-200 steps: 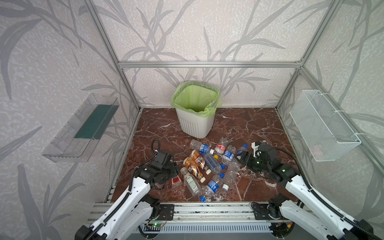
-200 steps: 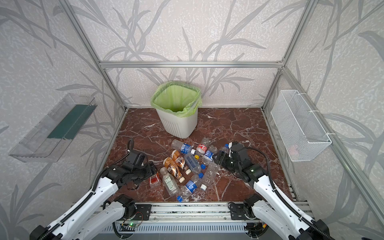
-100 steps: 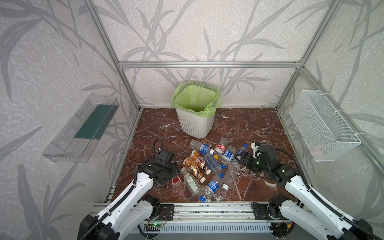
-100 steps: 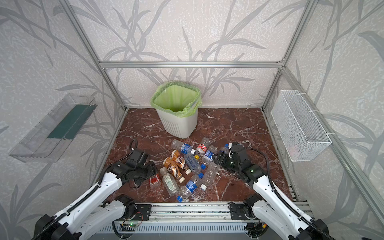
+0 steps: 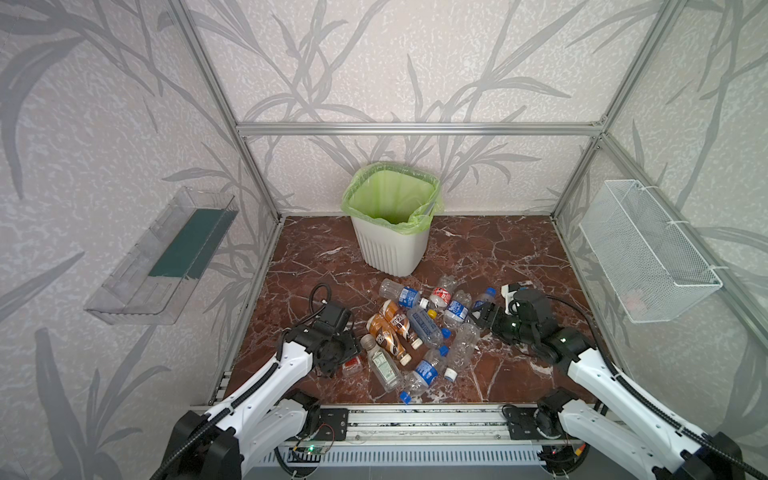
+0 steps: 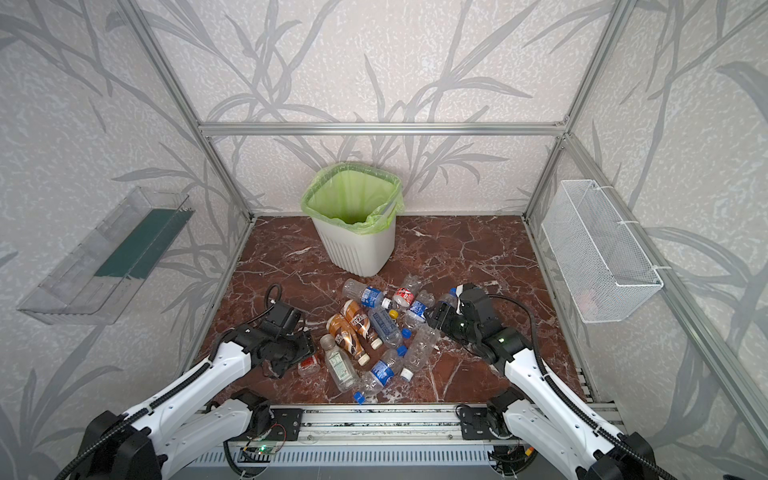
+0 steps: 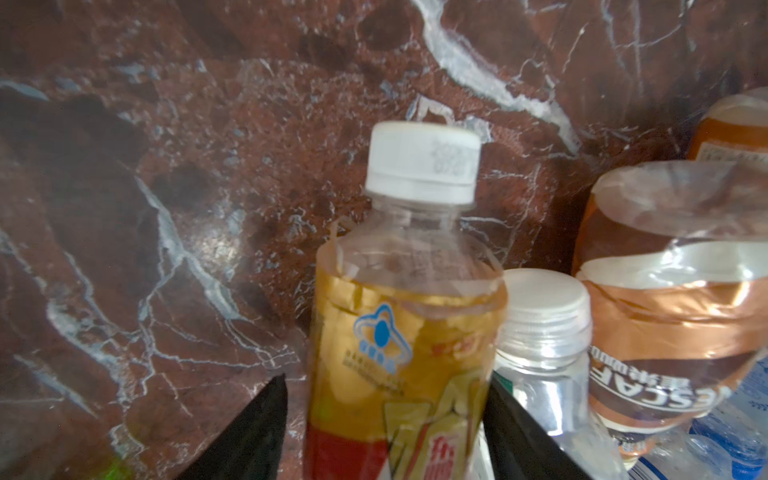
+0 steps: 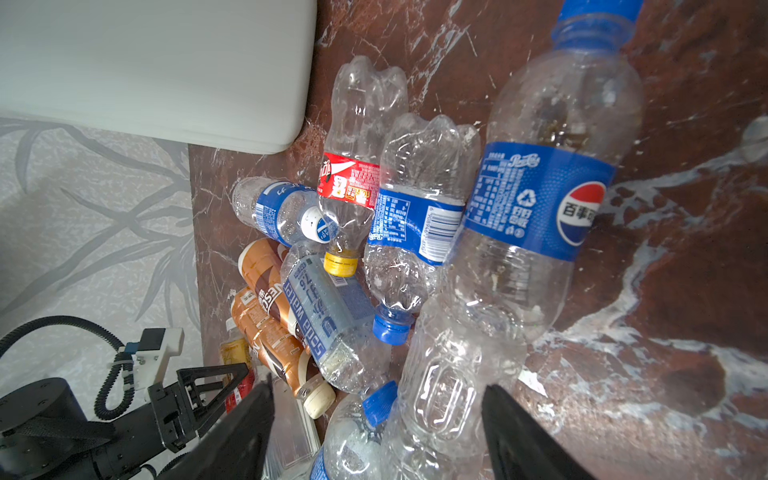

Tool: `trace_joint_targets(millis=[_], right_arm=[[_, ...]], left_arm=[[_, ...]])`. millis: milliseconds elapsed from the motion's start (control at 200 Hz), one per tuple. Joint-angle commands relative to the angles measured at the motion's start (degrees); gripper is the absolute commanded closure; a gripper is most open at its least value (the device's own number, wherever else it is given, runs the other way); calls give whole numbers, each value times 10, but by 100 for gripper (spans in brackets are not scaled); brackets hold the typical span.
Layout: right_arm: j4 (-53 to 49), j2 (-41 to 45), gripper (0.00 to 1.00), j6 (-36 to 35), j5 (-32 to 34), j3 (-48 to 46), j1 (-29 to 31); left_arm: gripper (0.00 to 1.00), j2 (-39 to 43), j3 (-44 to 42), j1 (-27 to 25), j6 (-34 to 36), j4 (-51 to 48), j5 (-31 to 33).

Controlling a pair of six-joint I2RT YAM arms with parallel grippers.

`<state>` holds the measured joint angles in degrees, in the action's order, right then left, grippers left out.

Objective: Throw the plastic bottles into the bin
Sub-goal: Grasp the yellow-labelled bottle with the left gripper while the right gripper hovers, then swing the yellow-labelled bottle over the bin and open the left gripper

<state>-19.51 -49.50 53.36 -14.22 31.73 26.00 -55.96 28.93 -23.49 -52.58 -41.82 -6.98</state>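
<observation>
The bin [image 5: 392,232] [image 6: 353,232], white and ribbed with a green bag, stands at the back of the marble floor. Several plastic bottles [image 5: 419,328] lie piled in front of it. My left gripper [image 5: 349,357] [image 7: 386,415] is low at the pile's left edge, open. Its jaws straddle a yellow-and-red labelled bottle [image 7: 399,332] [image 6: 308,365]; one finger touches it and the other stands a little off. My right gripper [image 5: 480,313] [image 8: 378,419] hangs open over the pile's right side, above a clear unlabelled bottle [image 8: 453,374] next to a Pepsi bottle [image 8: 540,199].
A clear plastic tray [image 5: 166,257] hangs on the left wall and a white wire-mesh basket [image 5: 644,253] on the right wall. Aluminium posts frame the cell. The arms' rail [image 5: 415,419] runs along the front edge. Two brown-gold bottles [image 5: 384,336] lie beside the left gripper.
The left gripper has edged toward the pile and its jaws have narrowed around the yellow-and-red bottle. The right gripper has hardly moved.
</observation>
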Motion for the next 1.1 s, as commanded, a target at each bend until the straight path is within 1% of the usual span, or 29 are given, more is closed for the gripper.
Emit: trace_joint_targets(millis=[0, 230, 400, 555, 710, 860, 1010, 1095], right_arm=[[13, -4, 22, 1, -5, -5, 4], [19, -15, 25, -2, -8, -2, 4], [25, -18, 26, -1, -8, -2, 3], [26, -20, 26, -1, -8, -3, 4], [28, -20, 26, 0, -7, -5, 4], [28, -17, 27, 1, -8, -5, 3], [31, -20, 27, -1, -8, 2, 3], [31, -23, 27, -2, -9, 5, 4]], left_arm=[[30, -1, -14, -2, -10, 8, -1], [41, 14, -27, -3, -17, 14, -1], [47, 42, -26, -2, -21, 3, 2], [48, 79, -5, -2, -23, -12, 6], [48, 119, 29, -2, -20, -34, 26], [48, 146, 46, -2, -28, -29, 25], [48, 159, 68, -2, -28, 8, 24], [48, 160, 93, -2, -25, 49, 17]])
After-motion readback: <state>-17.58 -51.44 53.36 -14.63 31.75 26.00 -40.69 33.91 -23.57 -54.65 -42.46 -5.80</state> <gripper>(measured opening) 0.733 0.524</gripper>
